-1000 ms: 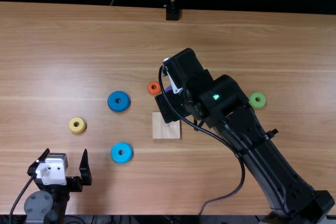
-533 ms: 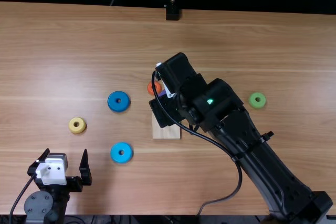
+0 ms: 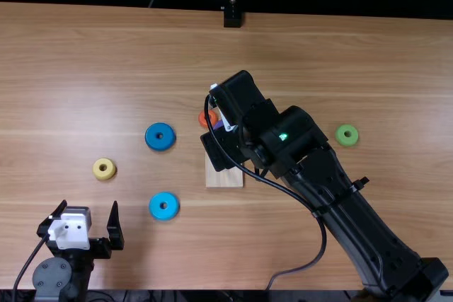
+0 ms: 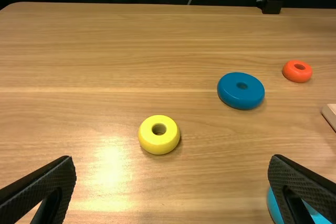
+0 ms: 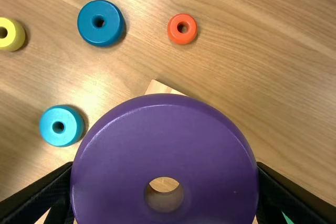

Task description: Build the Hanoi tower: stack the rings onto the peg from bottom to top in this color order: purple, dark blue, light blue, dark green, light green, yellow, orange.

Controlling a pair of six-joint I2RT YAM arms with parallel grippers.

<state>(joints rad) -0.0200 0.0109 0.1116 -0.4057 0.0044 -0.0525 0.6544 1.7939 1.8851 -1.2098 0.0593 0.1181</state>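
Nearest us, at the table's (image 3: 283,259) near left, we see the left gripper (image 3: 80,233), released, its fingers spread well apart. Beyond it and to the right lies the light blue ring (image 3: 164,206), flat on the wood. A little farther, near the middle, sits the pale base (image 3: 225,177), with the yellow ring (image 3: 104,169) well apart to its left. The right gripper (image 3: 224,152) leans in over the base's far part, grasping the purple ring (image 5: 110,182). In the right wrist view we see that ring between both fingers, covering most of the base. Farther left lies the dark blue ring (image 3: 160,136), and far to the right a light green one (image 3: 347,135). Farthest of the rings is the orange ring (image 3: 207,119), near the right gripper. At the table's far edge stands a black mount (image 3: 232,18).
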